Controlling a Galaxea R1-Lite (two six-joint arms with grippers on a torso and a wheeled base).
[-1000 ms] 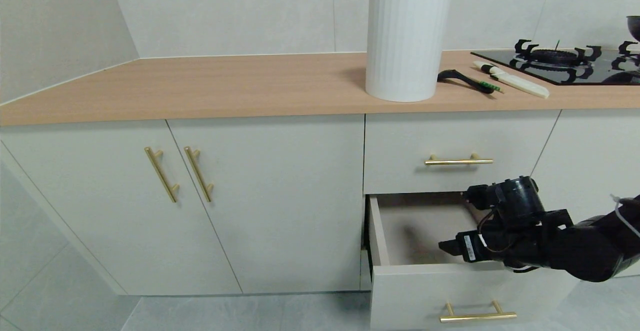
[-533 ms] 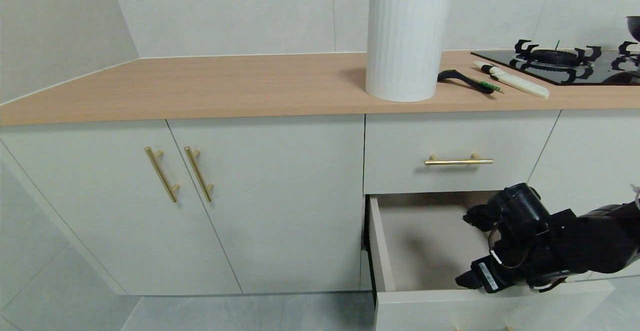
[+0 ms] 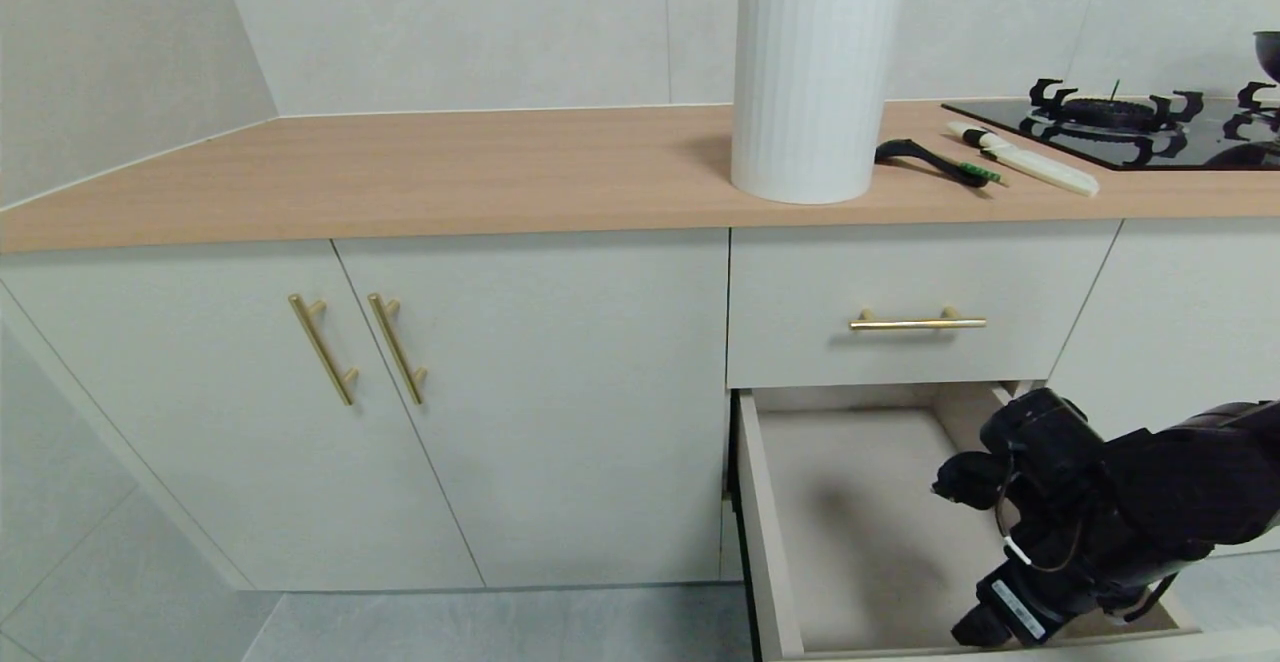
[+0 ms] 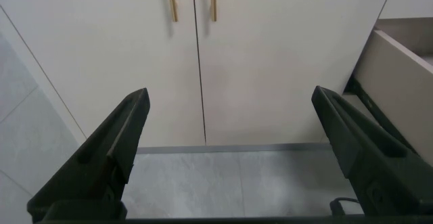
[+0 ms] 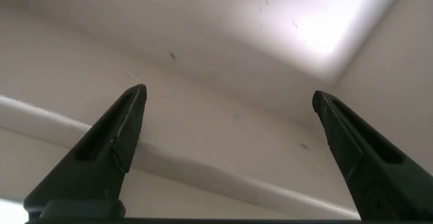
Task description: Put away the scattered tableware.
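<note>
On the wooden counter [image 3: 450, 167] lie a black-handled utensil with a green tip [image 3: 932, 162] and a white knife [image 3: 1030, 162], just right of a tall white ribbed container [image 3: 815, 82]. Below them the lower drawer [image 3: 765, 502] stands pulled far out, its inside bare. My right gripper [image 3: 985, 627] is low at the drawer's front right corner, pointing down at the front wall. In the right wrist view it [image 5: 229, 95] is open, with the drawer's pale inner wall [image 5: 237, 149] between its fingers. My left gripper [image 4: 230, 95] is open and holds nothing, facing the cabinet doors [image 4: 270, 55] and the floor.
A shut upper drawer with a gold handle [image 3: 917, 321] sits above the open one. Two cabinet doors with gold handles [image 3: 360, 347] are to the left. A black hob [image 3: 1130, 127] occupies the counter's far right. The open drawer's side [image 4: 396, 68] is close to the left gripper.
The lower drawer has slid much farther out toward me, its front panel and handle dropping out of the head view. My right gripper moved down and toward me with it.
</note>
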